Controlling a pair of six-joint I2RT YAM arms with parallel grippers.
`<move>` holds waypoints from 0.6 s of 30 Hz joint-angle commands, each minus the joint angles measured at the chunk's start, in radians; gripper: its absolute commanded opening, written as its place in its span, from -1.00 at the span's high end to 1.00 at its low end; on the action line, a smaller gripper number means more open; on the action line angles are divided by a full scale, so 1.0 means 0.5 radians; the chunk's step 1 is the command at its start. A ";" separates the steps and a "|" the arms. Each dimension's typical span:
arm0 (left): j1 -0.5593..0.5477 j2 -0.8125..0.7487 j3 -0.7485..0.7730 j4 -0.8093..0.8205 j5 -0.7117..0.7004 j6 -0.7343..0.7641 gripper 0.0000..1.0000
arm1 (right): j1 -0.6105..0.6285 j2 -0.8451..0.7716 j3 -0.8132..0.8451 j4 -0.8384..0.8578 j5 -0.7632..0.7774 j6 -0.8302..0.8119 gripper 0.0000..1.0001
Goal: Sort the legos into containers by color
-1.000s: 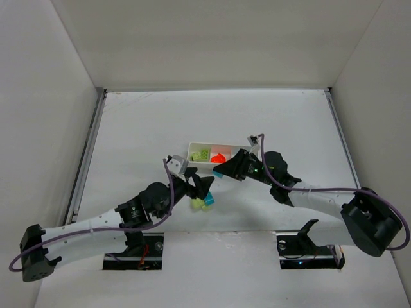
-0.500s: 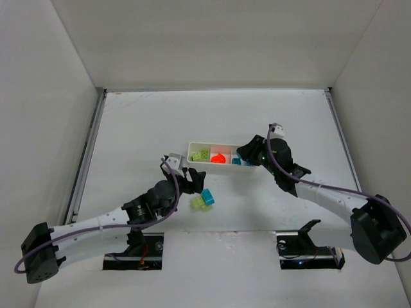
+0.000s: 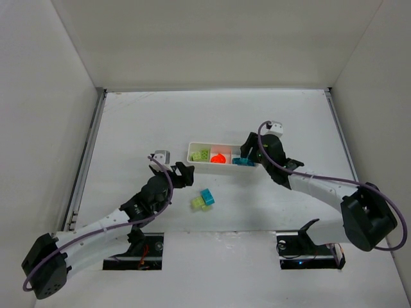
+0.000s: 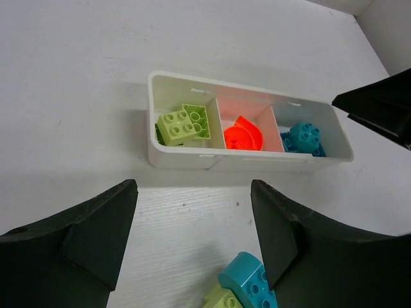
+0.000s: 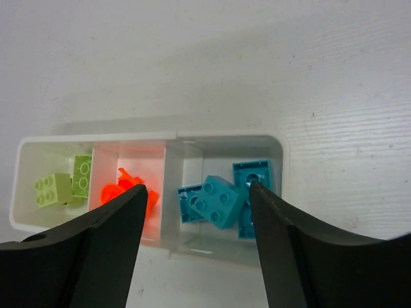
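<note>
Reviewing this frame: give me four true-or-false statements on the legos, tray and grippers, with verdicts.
1. The middle compartment of the tray holds orange-red legos. True.
2. Every lego is in the tray. False: a loose cyan lego and a yellow-green lego lie on the table.
3. The right gripper is shut on a lego. False: it is open, over the binned cyan legos.
4. The left gripper is open and empty. True.

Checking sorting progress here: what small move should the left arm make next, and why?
Probably pull the open left gripper back and keep it clear while the right gripper reaches for the cyan lego, which lies on the table beside a yellow-green lego, both outside the tray. The right gripper hangs open over the tray's cyan compartment.
</note>
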 commanded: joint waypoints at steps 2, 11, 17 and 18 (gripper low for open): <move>0.117 -0.013 -0.021 0.117 0.145 -0.066 -0.39 | 0.061 -0.129 0.057 0.016 0.091 -0.088 -0.45; 0.270 0.067 0.018 -0.048 0.222 -0.198 -0.36 | 0.907 -0.339 -0.133 -0.054 -0.183 -0.107 -0.41; 0.271 0.086 0.043 -0.122 0.222 -0.247 -0.34 | 1.218 -0.078 0.004 -0.143 -0.032 -0.094 -0.59; 0.261 0.086 0.052 -0.143 0.222 -0.256 -0.34 | 1.224 -0.026 0.023 -0.152 -0.020 -0.094 -0.56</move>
